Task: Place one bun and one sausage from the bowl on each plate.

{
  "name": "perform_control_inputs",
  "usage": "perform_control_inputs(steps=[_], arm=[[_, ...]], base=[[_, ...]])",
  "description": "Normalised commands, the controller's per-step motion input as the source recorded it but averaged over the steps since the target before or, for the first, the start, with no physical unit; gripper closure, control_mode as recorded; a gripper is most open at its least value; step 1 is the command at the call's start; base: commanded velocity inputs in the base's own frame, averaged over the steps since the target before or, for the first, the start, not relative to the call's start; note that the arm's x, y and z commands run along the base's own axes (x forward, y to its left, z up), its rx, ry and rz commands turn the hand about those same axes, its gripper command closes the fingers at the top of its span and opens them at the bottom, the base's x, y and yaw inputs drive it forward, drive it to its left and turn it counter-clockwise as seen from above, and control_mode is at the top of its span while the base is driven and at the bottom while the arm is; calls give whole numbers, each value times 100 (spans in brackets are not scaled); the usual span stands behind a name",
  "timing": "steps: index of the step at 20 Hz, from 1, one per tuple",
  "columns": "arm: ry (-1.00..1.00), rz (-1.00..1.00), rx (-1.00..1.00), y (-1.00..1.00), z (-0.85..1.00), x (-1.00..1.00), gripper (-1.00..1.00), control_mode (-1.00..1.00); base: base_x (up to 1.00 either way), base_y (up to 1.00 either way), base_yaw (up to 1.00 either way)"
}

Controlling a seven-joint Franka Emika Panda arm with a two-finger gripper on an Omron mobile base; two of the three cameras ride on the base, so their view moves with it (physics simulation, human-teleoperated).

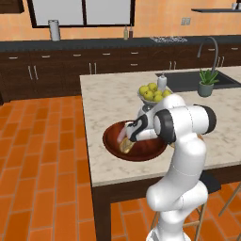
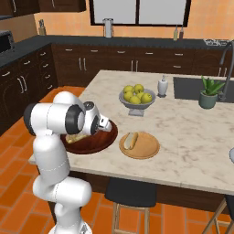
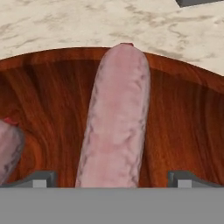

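The dark reddish-brown bowl (image 1: pixel 155 147) sits near the counter's front edge. My gripper (image 3: pixel 113 179) is open and low inside it, with a pink sausage (image 3: pixel 116 118) lying lengthwise between the two fingertips (image 3: pixel 41 178). It is not clamped. A second sausage (image 3: pixel 6 148) pokes in at the left. A bun (image 1: pixel 126 146) lies in the bowl (image 2: pixel 98 141) beside the hand (image 2: pixel 104 124). To the bowl's right, the orange-tan plate (image 2: pixel 146 148) carries one bun (image 2: pixel 130 140). A sliver of the pale grey plate (image 2: pixel 231 155) shows at the far right edge.
A grey footed bowl of yellow-green fruit (image 2: pixel 135 98) stands just behind the bowl and plate, with a white bottle (image 2: pixel 162 86) beyond it. A sink (image 2: pixel 192 89), faucet and potted plant (image 2: pixel 209 93) occupy the back right. A stool (image 2: pixel 130 192) is tucked under the counter's front edge.
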Motion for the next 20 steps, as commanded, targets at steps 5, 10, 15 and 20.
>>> perform_control_inputs(steps=[5, 10, 15, 20], arm=[[0, 0, 0, 0, 0, 0, 100, -100], [0, 1, 0, -5, 0, 0, 100, -100], [-4, 4, -2, -28, 62, -40, 100, -100], [-2, 1, -5, -77, 44, -72, 100, -100]], base=[[0, 0, 0], [0, 0, 0], [0, 0, 0], [0, 0, 0]])
